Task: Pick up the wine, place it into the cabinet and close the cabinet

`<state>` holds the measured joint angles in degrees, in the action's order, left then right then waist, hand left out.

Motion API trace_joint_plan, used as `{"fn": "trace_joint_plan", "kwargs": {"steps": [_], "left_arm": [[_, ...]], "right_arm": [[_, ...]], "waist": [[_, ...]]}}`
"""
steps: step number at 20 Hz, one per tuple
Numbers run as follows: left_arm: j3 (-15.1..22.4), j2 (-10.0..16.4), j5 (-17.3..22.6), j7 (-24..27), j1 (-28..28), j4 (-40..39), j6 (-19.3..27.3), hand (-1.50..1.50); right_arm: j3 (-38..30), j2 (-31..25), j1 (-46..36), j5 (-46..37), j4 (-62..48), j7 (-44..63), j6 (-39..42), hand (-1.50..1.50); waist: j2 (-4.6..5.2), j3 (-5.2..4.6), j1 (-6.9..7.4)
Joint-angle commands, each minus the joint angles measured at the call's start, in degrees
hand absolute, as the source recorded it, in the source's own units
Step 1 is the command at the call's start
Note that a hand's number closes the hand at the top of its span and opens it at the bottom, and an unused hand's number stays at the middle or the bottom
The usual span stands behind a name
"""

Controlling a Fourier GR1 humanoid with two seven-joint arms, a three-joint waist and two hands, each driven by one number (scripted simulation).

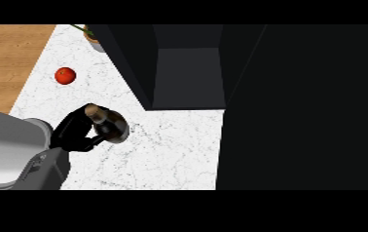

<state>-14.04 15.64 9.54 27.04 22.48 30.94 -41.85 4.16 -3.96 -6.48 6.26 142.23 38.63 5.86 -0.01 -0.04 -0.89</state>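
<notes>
The wine bottle [109, 125] is dark with a tan top and stands on the white marble counter [165, 153] at the left. My left hand [70, 129] comes in from the lower left, its fingers and thumb curled round the bottle's near side. The dark cabinet [188, 75] stands open just right of and beyond the bottle, its inside shelf bare. Its door [302, 109] hangs open as a wide dark panel covering the right side of the view. My right hand does not show.
A red round fruit [64, 75] lies on the counter at the far left. A potted plant [92, 36] stands at the back beside the cabinet's left wall. A wooden floor [22, 55] shows past the counter's left edge.
</notes>
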Motion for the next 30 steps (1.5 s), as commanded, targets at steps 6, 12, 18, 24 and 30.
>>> {"fn": "trace_joint_plan", "kwargs": {"steps": [6,12,18,24,30], "left_arm": [[2.75,-0.95,-5.05,13.22,-3.37,0.95,3.30,1.50],[0.56,-4.77,-4.66,14.07,-12.57,16.12,23.10,1.50],[0.81,-6.32,-4.00,14.23,-17.56,27.58,26.71,1.50],[2.28,-9.35,-3.39,13.23,-22.58,39.83,29.50,1.50],[8.35,-13.36,2.72,-6.48,-27.41,62.98,28.61,1.50]], "right_arm": [[-3.88,-1.14,-0.37,5.95,5.56,3.08,0.18,-1.50],[-2.69,0.16,-0.23,3.93,4.30,2.48,-0.68,-1.50],[-4.24,-0.14,1.34,4.66,4.92,1.33,0.25,-1.50],[-3.45,0.34,1.35,4.91,2.73,-0.55,1.05,-1.50],[0.12,1.29,3.02,2.35,5.41,1.11,1.11,-1.50]], "waist": [[0.12,-0.04,0.13],[-0.36,0.09,1.38],[-0.16,0.08,0.94],[-0.08,0.06,0.96],[-0.33,0.12,1.10]]}}
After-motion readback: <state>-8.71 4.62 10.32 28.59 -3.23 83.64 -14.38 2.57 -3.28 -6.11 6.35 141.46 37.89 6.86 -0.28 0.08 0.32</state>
